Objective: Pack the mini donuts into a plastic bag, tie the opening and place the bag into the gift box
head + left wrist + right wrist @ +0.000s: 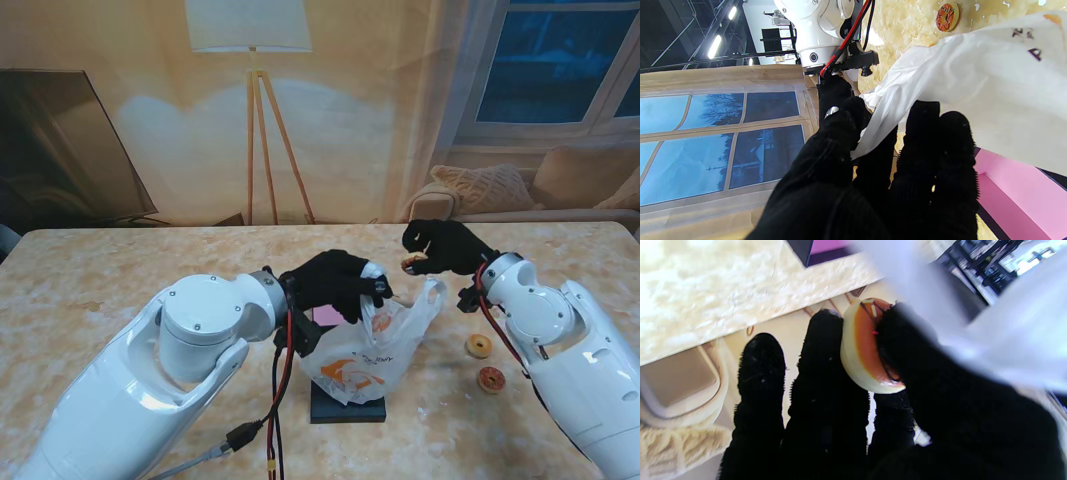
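A white plastic bag [372,350] with an orange print hangs over the dark gift box [346,405], whose lining is pink [1013,196]. My left hand [335,283], in a black glove, is shut on the bag's rim [880,123] and holds it up. My right hand [445,246] is shut on a mini donut [411,264] just beyond the bag's other edge. In the right wrist view the donut [867,346] sits pinched between thumb and fingers, with blurred bag film [990,340] close beside it. Two more donuts [479,346] [491,380] lie on the table near my right arm.
The marble table [120,290] stretches to my left. Red and black cables [278,400] hang from my left forearm beside the box. A floor lamp, sofa and window stand beyond the far edge.
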{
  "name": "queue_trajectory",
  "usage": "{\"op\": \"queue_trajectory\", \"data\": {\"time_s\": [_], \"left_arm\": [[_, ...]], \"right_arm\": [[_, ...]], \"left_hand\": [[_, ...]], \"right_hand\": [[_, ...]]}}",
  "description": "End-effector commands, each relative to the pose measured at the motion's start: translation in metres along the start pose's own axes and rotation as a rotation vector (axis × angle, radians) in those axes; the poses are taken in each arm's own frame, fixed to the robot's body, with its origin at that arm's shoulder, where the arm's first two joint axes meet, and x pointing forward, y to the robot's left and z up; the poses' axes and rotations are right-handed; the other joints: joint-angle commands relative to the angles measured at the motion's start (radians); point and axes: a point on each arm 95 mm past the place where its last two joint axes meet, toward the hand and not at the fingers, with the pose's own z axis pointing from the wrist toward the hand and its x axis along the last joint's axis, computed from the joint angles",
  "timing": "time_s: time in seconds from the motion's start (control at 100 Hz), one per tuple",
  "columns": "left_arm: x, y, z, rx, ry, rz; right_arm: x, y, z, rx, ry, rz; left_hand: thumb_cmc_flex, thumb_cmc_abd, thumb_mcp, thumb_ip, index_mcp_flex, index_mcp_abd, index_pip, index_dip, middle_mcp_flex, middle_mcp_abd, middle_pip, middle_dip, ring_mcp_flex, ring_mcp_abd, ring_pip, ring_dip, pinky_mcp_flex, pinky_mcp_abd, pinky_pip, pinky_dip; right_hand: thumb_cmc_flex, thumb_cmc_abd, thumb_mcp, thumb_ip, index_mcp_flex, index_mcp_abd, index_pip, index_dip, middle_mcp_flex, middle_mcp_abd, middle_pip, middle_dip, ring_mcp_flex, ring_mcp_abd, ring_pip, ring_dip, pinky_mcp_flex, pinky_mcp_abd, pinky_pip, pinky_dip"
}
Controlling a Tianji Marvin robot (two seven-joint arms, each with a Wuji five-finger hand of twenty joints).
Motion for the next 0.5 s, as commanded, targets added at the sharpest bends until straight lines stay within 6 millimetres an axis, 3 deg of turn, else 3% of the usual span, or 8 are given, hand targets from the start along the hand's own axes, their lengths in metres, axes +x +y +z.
{"op": "queue_trajectory", "data": {"time_s": [0.0, 0.49], "left_arm": [[0.003, 0.002, 0.000, -0.011, 0.007, 0.004], [0.003, 0.003, 0.003, 0.014, -0.002, 0.019]], "right_arm": [[0.005, -0.012, -0.006, 0.025, 0.018, 0.015], [0.023, -0.009, -0.035, 0.116, 0.099, 0.025]], "left_hand": [[0.032, 0.007, -0.012, -0.013, 0.004, -0.028, 0.026, 0.012, -0.013, -0.009, 0.004, 0.008, -0.009, 0.000, 0.013, 0.016, 0.004, -0.027, 0.021, 0.009], [0.032, 0.009, -0.018, -0.014, 0.003, -0.030, 0.029, 0.012, -0.013, -0.011, 0.007, 0.009, -0.007, -0.001, 0.016, 0.020, -0.001, -0.018, 0.031, 0.016]], "right_hand": [[0.062, -0.001, 0.018, -0.003, 0.033, -0.054, 0.043, -0.013, 0.020, -0.025, 0.034, -0.004, 0.016, -0.053, 0.032, 0.030, 0.004, -0.018, -0.002, 0.024], [0.059, -0.019, 0.027, -0.007, 0.066, -0.064, 0.026, -0.014, 0.033, -0.019, 0.022, 0.005, 0.020, -0.045, 0.044, 0.032, 0.007, -0.011, 0.005, 0.038]]}}
